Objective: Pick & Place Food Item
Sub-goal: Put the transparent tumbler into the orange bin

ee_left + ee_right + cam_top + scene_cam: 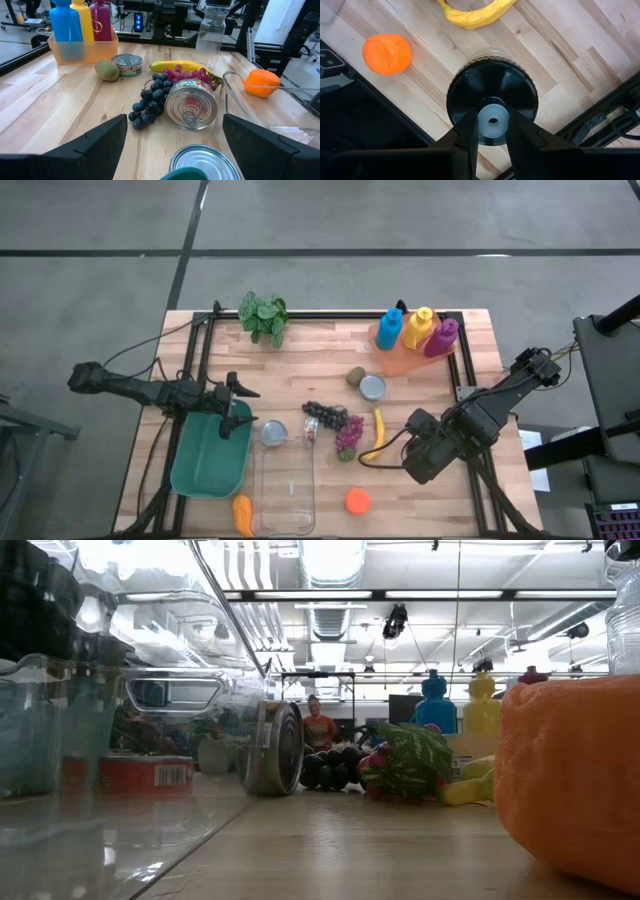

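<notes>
A yellow banana (378, 432), dark grapes (325, 415), red grapes (349, 435), a kiwi (355, 376) and an orange (357, 500) lie on the wooden table. My right gripper (493, 131) points down near the banana and is shut on the lid of a clear glass jar (210, 35). In the high view the right arm hides the jar. My left gripper (175, 119) stands open over the green bin (210, 460), facing an upright can (205, 162) and a can lying on its side (191, 104). My right gripper pinches the pale grey knob (493, 120) at the middle of the jar's black lid (492, 95) between its two fingers, from above, pointing down. The jar stands upright below the fingers. I cannot tell whether its bottom rests on the table.
A clear box (284, 485) lies beside the green bin, with an orange vegetable (242, 515) at the near edge. A closed can (372, 387) stands by the kiwi. Three bottles in an orange tray (400, 360) and a plant (264, 315) stand at the far side.
</notes>
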`<action>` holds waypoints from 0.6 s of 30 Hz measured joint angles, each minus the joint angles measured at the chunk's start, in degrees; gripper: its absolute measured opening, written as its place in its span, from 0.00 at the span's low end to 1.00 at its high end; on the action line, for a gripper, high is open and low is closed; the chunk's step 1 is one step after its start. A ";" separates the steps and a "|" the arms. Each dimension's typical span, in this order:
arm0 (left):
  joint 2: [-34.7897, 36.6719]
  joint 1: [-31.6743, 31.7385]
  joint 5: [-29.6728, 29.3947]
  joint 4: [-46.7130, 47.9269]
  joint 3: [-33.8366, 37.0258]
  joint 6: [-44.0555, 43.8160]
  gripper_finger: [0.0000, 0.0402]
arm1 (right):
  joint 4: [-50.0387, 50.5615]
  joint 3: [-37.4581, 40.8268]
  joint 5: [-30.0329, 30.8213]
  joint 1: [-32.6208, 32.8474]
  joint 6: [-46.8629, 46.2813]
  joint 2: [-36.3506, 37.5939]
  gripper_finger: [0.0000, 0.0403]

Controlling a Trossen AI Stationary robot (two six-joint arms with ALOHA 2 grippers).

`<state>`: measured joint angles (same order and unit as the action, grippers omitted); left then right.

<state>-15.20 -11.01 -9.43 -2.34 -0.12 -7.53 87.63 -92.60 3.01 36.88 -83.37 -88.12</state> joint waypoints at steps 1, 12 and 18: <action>0.00 -0.02 0.02 0.00 0.00 0.00 0.84 | 0.03 0.00 0.00 0.00 0.02 0.08 0.17; -0.01 -0.01 0.01 -0.01 -0.02 0.00 0.84 | 0.71 0.11 0.04 -0.02 0.02 1.10 0.17; -0.01 0.00 0.01 0.02 -0.02 0.00 0.84 | 1.45 0.09 0.09 -0.02 0.03 2.15 0.17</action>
<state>-15.21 -11.01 -9.42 -2.33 -0.14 -7.53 89.08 -92.51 3.10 36.86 -83.34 -85.97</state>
